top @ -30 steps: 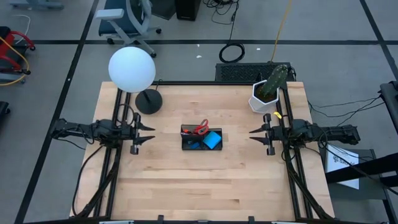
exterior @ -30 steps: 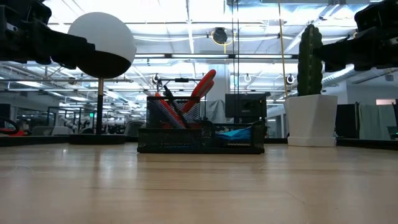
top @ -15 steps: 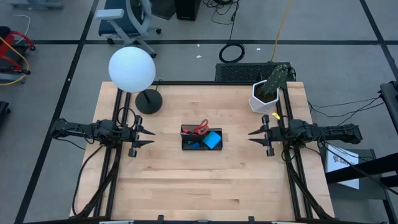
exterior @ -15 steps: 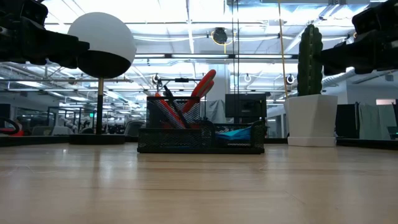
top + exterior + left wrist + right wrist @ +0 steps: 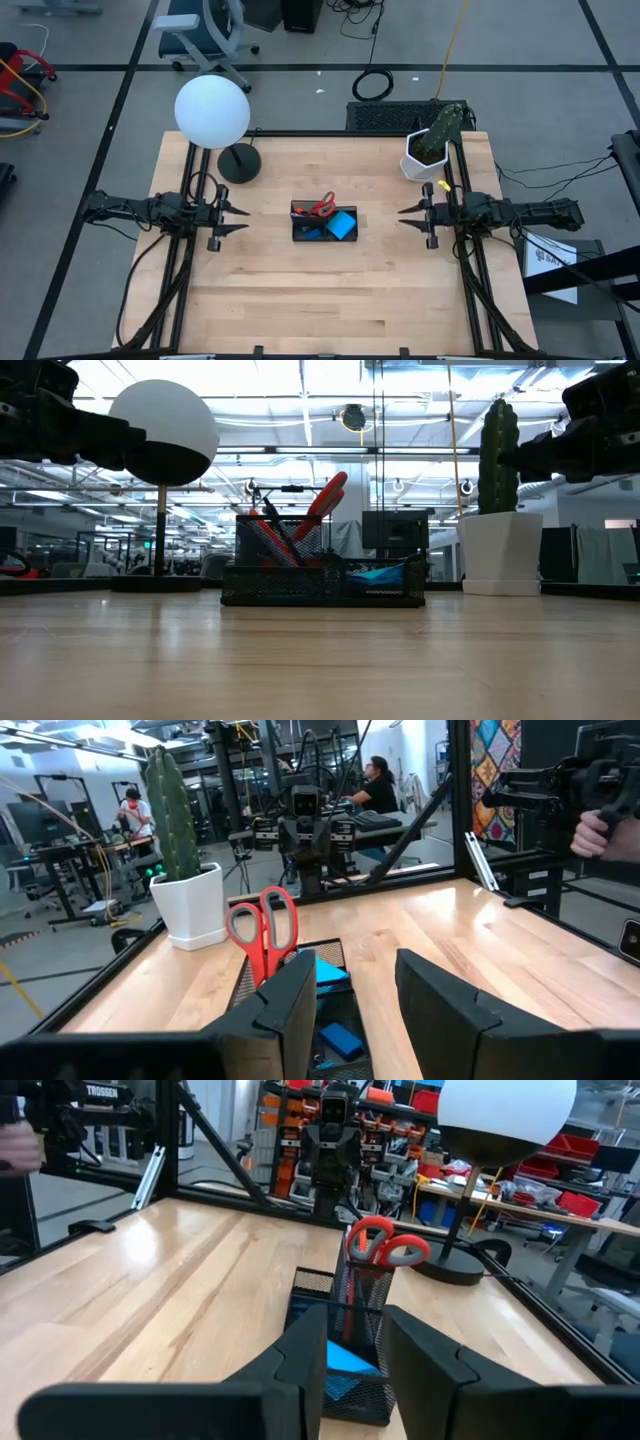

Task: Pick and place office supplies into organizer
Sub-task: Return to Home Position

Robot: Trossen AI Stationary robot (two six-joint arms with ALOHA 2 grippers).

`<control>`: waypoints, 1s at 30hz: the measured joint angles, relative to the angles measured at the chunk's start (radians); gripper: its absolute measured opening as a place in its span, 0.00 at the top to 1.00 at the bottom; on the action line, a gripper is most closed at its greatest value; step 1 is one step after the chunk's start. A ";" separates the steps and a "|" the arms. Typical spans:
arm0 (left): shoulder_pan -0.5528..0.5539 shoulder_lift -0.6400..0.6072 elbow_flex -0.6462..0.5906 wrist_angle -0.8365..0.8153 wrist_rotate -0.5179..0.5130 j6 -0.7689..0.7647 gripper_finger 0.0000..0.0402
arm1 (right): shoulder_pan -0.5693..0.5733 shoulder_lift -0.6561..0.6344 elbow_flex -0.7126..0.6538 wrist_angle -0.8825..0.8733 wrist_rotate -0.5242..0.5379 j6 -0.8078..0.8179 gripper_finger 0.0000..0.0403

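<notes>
Smooth, faintly shiny pale wood planks for the table [image 5: 300, 290], black metal mesh for the organizer [image 5: 300, 585] at frame centre, glossy red plastic on the handles of the scissors [image 5: 323, 206], matt white lamp globe [image 5: 212, 110] upper left.

One organizer [image 5: 322, 239], one scissors [image 5: 323, 207], one note pad [image 5: 343, 225], one lamp [image 5: 212, 112], one cactus [image 5: 445, 130]

Right gripper [image 5: 356, 1314]: two dark fingers parted, nothing between them, pointing across wooden table [image 5: 150, 1290] at organizer [image 5: 312, 1283]. Organizer: black mesh, near fingertips, no contact visible. Red-handled scissors [image 5: 385, 1245] upright in its tall cup, handles up. Blue note pad [image 5: 350, 1358] in low compartment, seen through finger gap. Farther off: round black lamp base [image 5: 452, 1266] on table, white globe [image 5: 505, 1110] above it. Left arm [image 5: 335, 1140] at far side of table, facing this way.
</notes>
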 joint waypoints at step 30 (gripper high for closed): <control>0.000 0.000 -0.001 0.001 -0.003 0.000 0.64 | 0.000 0.000 0.000 0.060 0.004 0.000 0.77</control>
